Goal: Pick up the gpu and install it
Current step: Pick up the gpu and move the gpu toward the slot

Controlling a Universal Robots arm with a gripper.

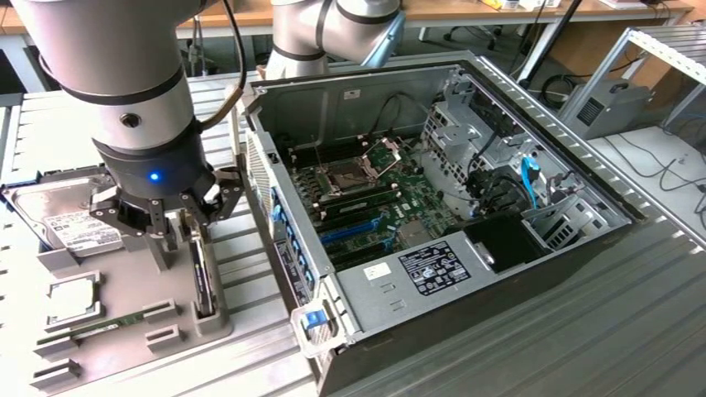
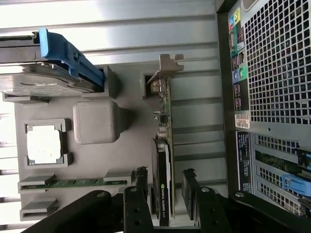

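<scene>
- Fingers [image 2: 188, 182] of the tool [image 2: 164, 175] hang released, straddling the gpu [image 2: 164, 141] without touching.
- That gpu stands on edge in its tray [image 2: 133, 155] slot on the counter [image 2: 121, 29], beside the case [image 2: 277, 73].
- An off-centre squeeze may tip it sideways.
- Gripped far from the bracket [image 2: 167, 65], it may pivot or snag the slot.
</scene>
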